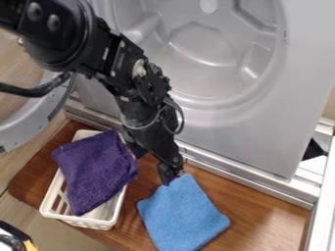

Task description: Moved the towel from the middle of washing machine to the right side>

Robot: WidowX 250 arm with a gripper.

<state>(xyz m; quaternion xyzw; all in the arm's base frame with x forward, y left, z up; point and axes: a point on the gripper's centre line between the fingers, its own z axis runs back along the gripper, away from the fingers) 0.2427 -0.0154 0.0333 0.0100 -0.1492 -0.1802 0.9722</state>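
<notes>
While pincer (169, 177) hangs low, blue towel (183, 215) lies top corner beneath.

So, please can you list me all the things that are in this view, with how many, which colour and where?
Blue towel: 1, blue, on the board, lower centre
Purple towel: 1, purple, lying over the basket
Basket: 1, white, on the board, left
Wooden board: 1, brown, under basket and blue towel
Washing machine: 1, grey, round recess, upper centre to right
Curved rim: 1, grey, left edge
Unclear object: 1, black, white and yellow, bottom-left corner
Robot arm: 1, black, from upper left
Gripper: 1, black, at blue towel's top corner
</notes>
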